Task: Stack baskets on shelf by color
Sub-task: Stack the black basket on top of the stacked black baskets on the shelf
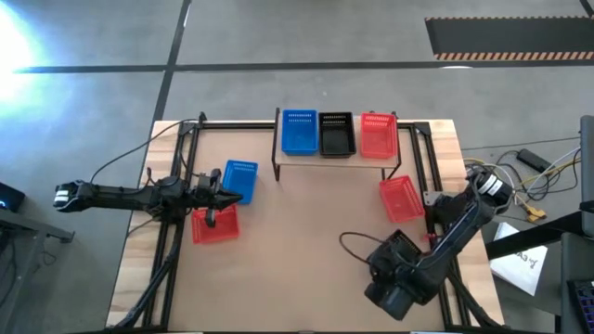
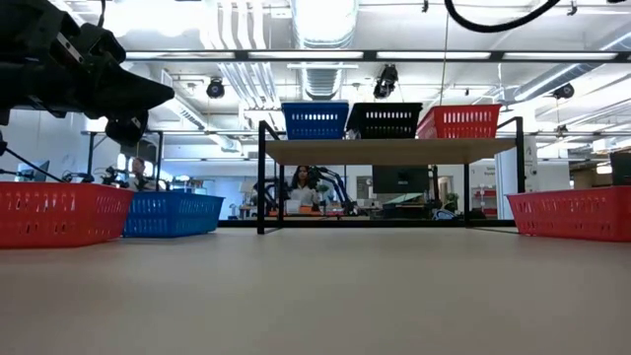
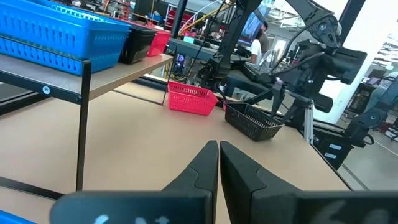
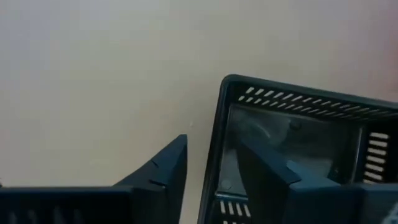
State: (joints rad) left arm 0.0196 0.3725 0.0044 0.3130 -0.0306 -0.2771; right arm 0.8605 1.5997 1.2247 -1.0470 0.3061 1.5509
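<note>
Baskets are lying at several stations on the table. Three are sitting side by side on the shelf near the table's far edge: a blue shelf basket at the left, a black shelf basket in the middle and a red shelf basket at the right, all touching or nearly so, each with its long axis running from the far edge toward the near edge.

A loose blue basket is resting near the left edge, just left of the shelf, long axis again running far to near and slightly tilted. A red left basket is lying just nearer the front, touching or almost touching it, with its long axis running left to right. A red right basket is lying near the right edge, below the shelf's right leg, turned at a slant.

The left gripper is hovering at the loose blue basket's near edge, above the red left basket; in the left wrist view its fingers are pressing together with nothing between them.

The right gripper is sitting near the front right corner. In the right wrist view its fingers are straddling the wall of a black basket, one inside and one outside, opening.
</note>
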